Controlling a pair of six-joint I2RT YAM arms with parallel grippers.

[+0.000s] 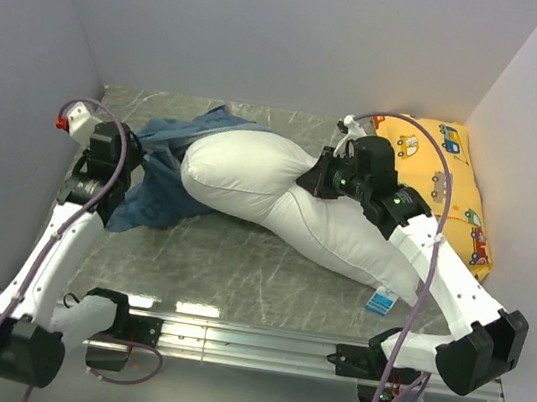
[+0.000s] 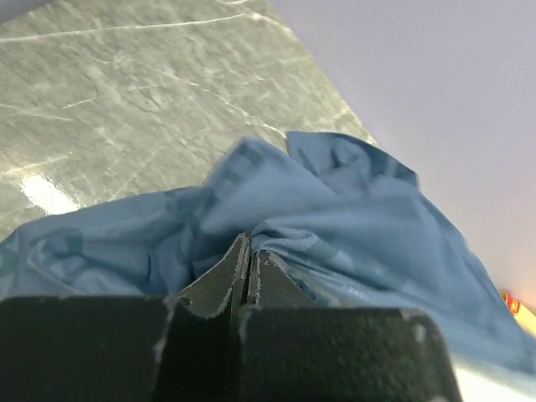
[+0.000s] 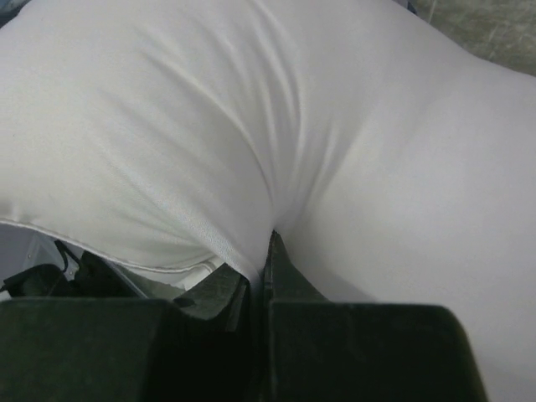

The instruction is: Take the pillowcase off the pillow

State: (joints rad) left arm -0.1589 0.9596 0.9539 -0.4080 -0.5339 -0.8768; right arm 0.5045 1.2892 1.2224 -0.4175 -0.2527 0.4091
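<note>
The white pillow (image 1: 279, 198) lies across the table, almost wholly bare, with its blue-and-white tag (image 1: 382, 301) at the near right edge. The blue pillowcase (image 1: 167, 171) is bunched at the pillow's left end, turned inside out so its pale side shows. My left gripper (image 1: 123, 171) is shut on a fold of the pillowcase (image 2: 335, 218), with cloth pinched between its fingertips (image 2: 249, 247). My right gripper (image 1: 314, 180) is shut on a pinch of the pillow's white cover (image 3: 276, 126) at the pillow's middle, and the cloth puckers into its jaws (image 3: 266, 243).
A yellow car-print pillow (image 1: 454, 178) lies in the far right corner behind my right arm. White walls close in the table on the left, back and right. A metal rail (image 1: 248, 340) runs along the near edge. Grey marbled tabletop (image 1: 230, 256) shows in front of the pillow.
</note>
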